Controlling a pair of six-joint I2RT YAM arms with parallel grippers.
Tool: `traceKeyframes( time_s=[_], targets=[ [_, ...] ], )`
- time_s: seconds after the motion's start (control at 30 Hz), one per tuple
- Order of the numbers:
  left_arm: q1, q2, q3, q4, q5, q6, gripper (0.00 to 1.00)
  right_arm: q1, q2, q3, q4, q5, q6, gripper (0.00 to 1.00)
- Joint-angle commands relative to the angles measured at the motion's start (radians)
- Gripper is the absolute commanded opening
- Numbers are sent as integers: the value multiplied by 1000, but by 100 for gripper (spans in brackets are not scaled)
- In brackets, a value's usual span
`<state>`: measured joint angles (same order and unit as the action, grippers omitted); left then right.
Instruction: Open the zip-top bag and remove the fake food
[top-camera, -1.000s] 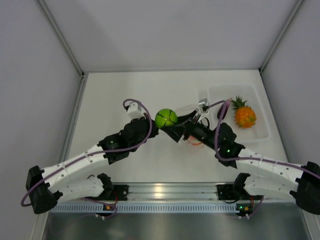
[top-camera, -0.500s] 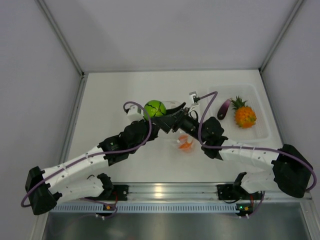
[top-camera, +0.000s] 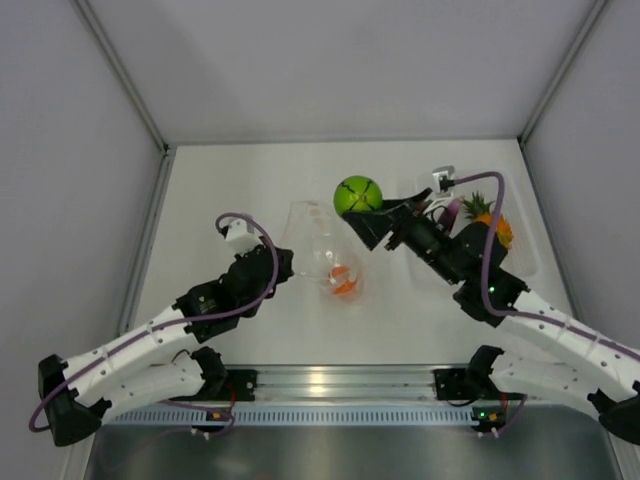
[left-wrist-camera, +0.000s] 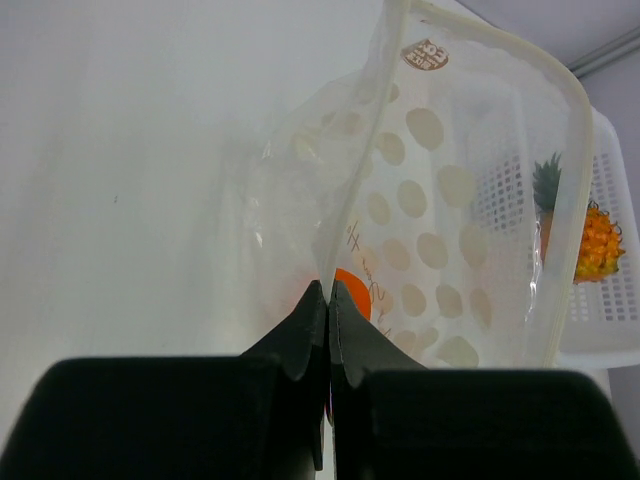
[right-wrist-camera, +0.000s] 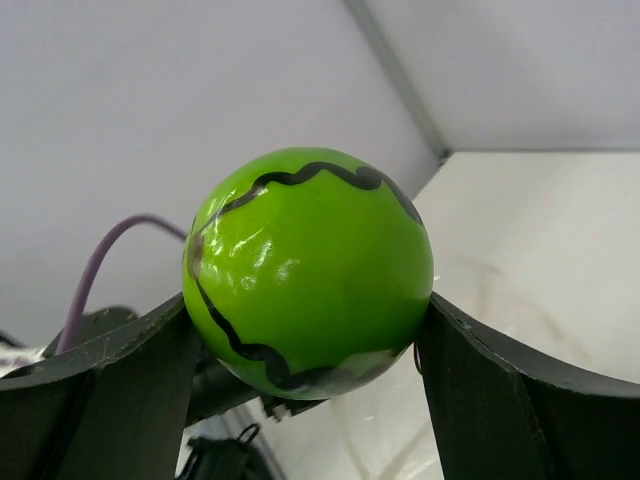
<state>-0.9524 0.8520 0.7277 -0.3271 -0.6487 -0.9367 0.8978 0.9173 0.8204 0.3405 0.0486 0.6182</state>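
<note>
Left jaws are fully shut, pinching one edge of the zip-top bag (left-wrist-camera: 440, 200). My read is that this props the bag up and keeps it from sliding. The bag sits about mid-tabletop (top-camera: 230, 180).

Right jaws are spread wide and clamped on the green ball (right-wrist-camera: 310, 270). The ball is up in the air between the bag and the tray (top-camera: 520, 215), which is at the right edge. It's out of the bag, and I'd guess it's bound for the tray.

Pineapple (top-camera: 492, 230) and eggplant (top-camera: 451, 213) lie in the tray. The small orange (left-wrist-camera: 352, 290) is inside the bag, low down just beyond the left jaws, so it looks like the last piece to pull.

Writing: there's a round brown logo (left-wrist-camera: 430, 53) near the zip strip and a line of small print on the bag wall. Both are too small to read.
</note>
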Motion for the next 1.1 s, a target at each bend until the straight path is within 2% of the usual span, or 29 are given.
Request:
traceKeyframes(
  time_s=[0.0, 0.03, 0.1, 0.13, 0.23, 0.33, 0.43, 0.6, 0.73, 0.83, 0.87, 0.93, 1.07],
  targets=[
    [4, -33, 2, -44, -54, 22, 0, -77, -46, 126, -387, 180, -147, 39],
    [6, -34, 10, -55, -54, 27, 0, -142, -28, 175, -506, 188, -158, 39],
    [10, -36, 25, -87, -51, 48, 0, -242, 6, 210, -610, 153, -170, 40],
    [14, -31, 50, -101, -46, 58, 0, -357, 41, 226, -671, 113, -175, 40],
    [41, -18, 117, -157, -13, 97, 0, -527, 115, 224, -709, 129, -210, 43],
    [86, 18, 171, -208, 29, 133, 0, -614, 220, 229, -698, 184, -244, 45],
    [112, 30, 213, -214, 89, 190, 0, -701, 371, 258, -654, 165, -235, 45],
    [115, 35, 246, -248, 132, 228, 0, -764, 612, 345, -592, 192, -222, 50],
    [124, 71, 311, -302, 142, 275, 0, -770, 724, 408, -586, 226, -213, 56],
    [129, 88, 346, -311, 167, 305, 0, -770, 775, 471, -642, 240, -204, 77],
    [132, 93, 352, -311, 176, 311, 0, -770, 779, 480, -655, 243, -204, 93],
    [135, 108, 369, -311, 196, 320, 0, -770, 778, 499, -687, 238, -204, 98],
    [138, 136, 394, -311, 230, 320, 0, -769, 684, 455, -670, 241, -196, 99]
  ],
)
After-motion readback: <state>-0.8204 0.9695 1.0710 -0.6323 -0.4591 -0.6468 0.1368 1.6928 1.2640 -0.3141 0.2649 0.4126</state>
